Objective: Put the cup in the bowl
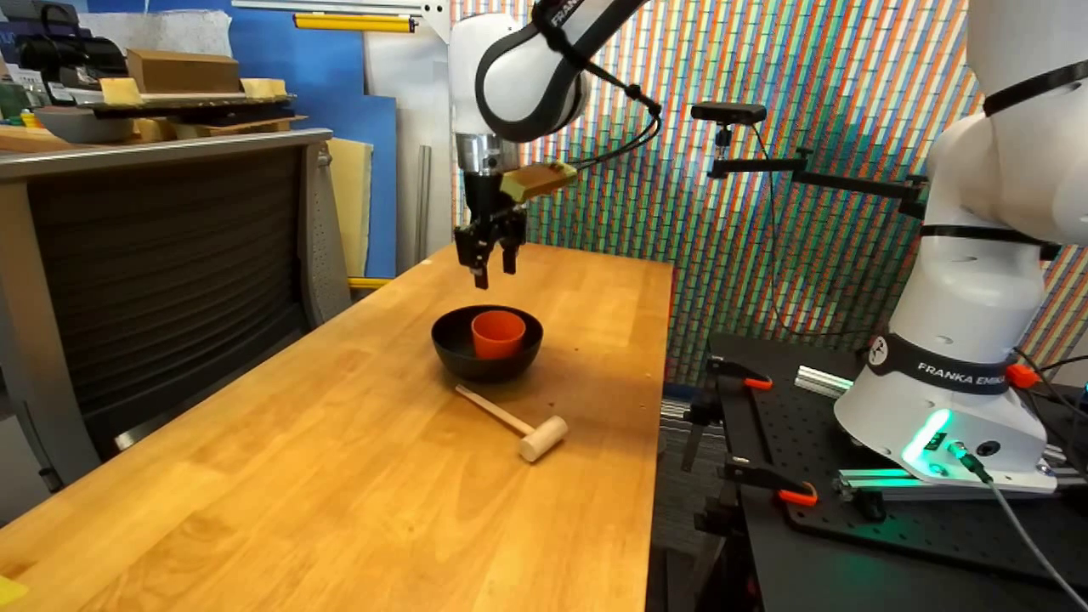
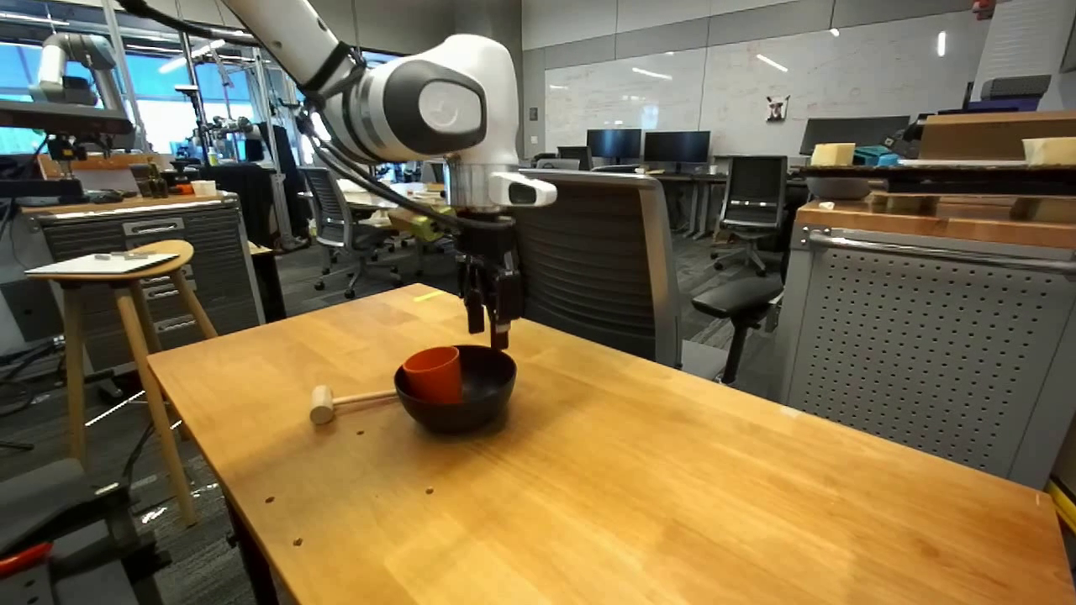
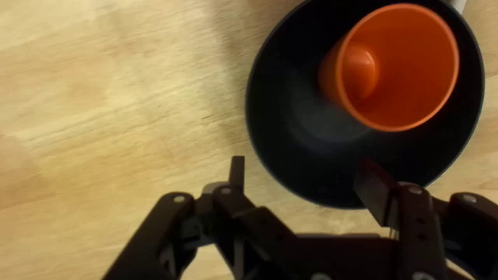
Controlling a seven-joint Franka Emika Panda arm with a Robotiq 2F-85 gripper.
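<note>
The orange-red cup (image 1: 499,333) sits inside the black bowl (image 1: 484,367), open end up, close to one side of the bowl's wall. In an exterior view the cup (image 2: 434,376) looks slightly tilted in the bowl (image 2: 471,416). My gripper (image 1: 495,270) is open and empty above the table, just beyond and above the bowl; it also shows in an exterior view (image 2: 487,334). In the wrist view the gripper's fingers (image 3: 302,162) are wide apart, one over the bowl (image 3: 311,167) and one over bare wood. The cup (image 3: 404,70) is apart from both fingers.
A small wooden mallet (image 1: 544,438) lies on the wooden table (image 1: 408,518) beside the bowl; its head shows in an exterior view (image 2: 322,404). An office chair (image 2: 601,260) stands against the table's edge. A wooden stool (image 2: 139,277) stands off another side.
</note>
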